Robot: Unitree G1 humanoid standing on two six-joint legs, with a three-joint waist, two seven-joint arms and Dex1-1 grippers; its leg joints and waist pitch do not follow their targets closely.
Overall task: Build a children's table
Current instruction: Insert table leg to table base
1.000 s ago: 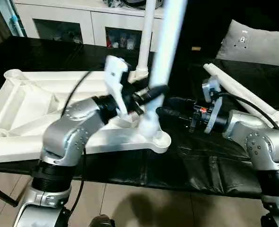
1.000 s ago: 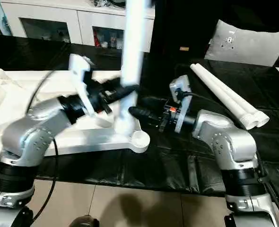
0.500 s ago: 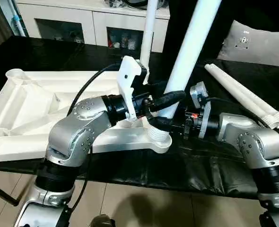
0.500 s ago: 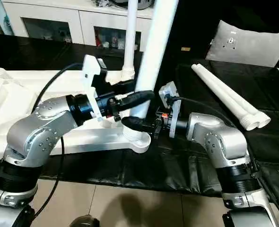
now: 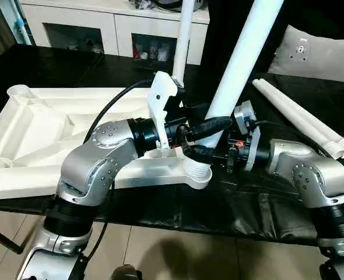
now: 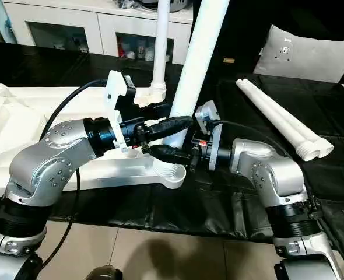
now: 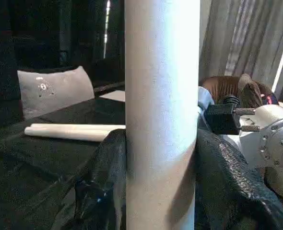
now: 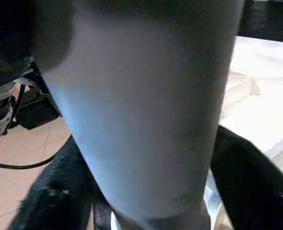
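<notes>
The table's white top (image 5: 38,134) lies underside up on the black table. One white leg (image 5: 182,41) stands upright in the far right corner socket. A second leg (image 5: 242,64) leans to the right, its ribbed foot at the near right corner socket (image 5: 200,175). My left gripper (image 5: 216,131) is shut on this leg a little above the socket, and the leg (image 7: 160,120) runs between its black fingers (image 7: 103,191). My right gripper (image 6: 171,150) reaches in from the right at the leg's lowest part (image 8: 146,120).
Two loose white legs (image 5: 300,116) lie side by side on the black table (image 5: 248,204) at the right. A grey-white cushion (image 5: 320,52) sits behind them. A white cabinet (image 5: 102,29) stands along the far side. The table's front edge is near my arms.
The held leg has swung from nearly upright to leaning right. My right gripper has stayed close to the leg's base. The left gripper has stayed on the leg.
</notes>
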